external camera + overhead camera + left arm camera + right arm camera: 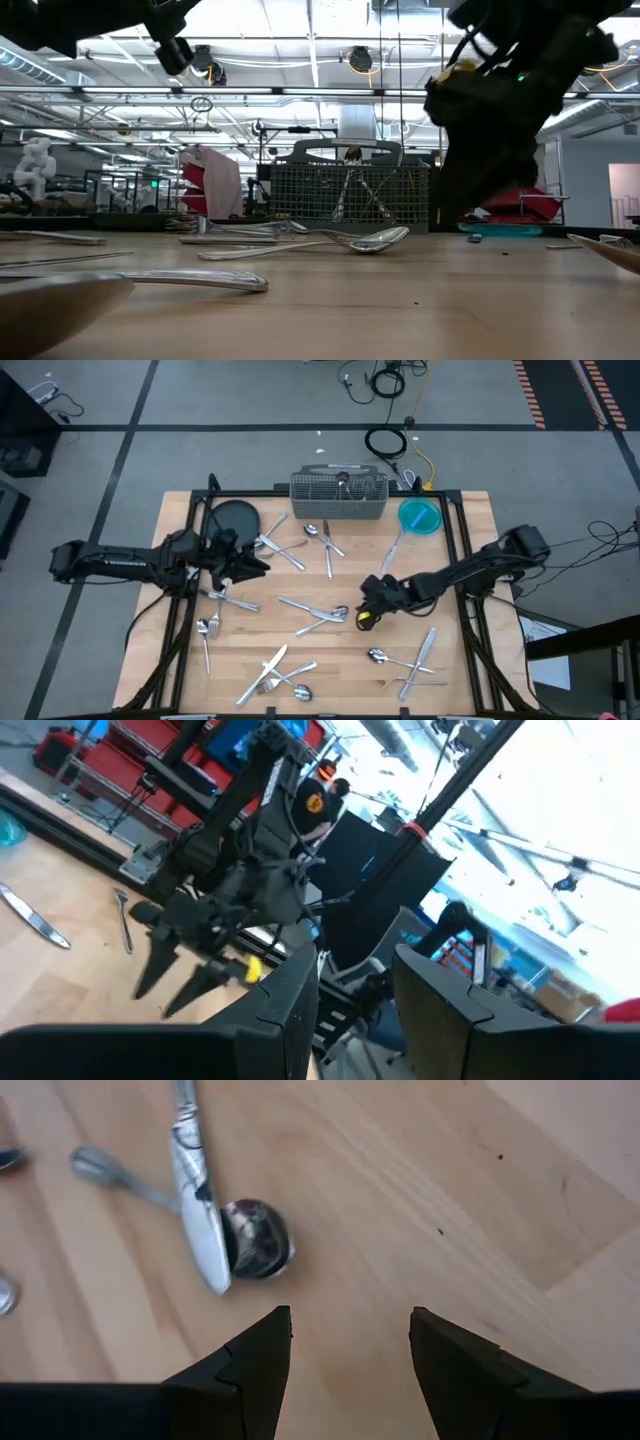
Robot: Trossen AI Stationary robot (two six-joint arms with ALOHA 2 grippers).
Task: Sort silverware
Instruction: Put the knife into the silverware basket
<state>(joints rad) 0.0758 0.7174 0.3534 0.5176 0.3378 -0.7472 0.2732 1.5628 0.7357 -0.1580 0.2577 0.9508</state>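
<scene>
Hovering with fingers spread and empty, the right gripper (350, 1342) faces a knife (198, 1200) lying over a spoon (255, 1240) just beyond its fingertips, detail the high view blurs. Left gripper (262, 565): spread, empty, beside the plate (233, 517).

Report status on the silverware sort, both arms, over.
Right gripper open, empty, just short of a spoon with a knife lying across it. Left gripper open, empty, raised beside the dark plate. Silverware scattered; caddy holds a few. Nothing blocking.
</scene>
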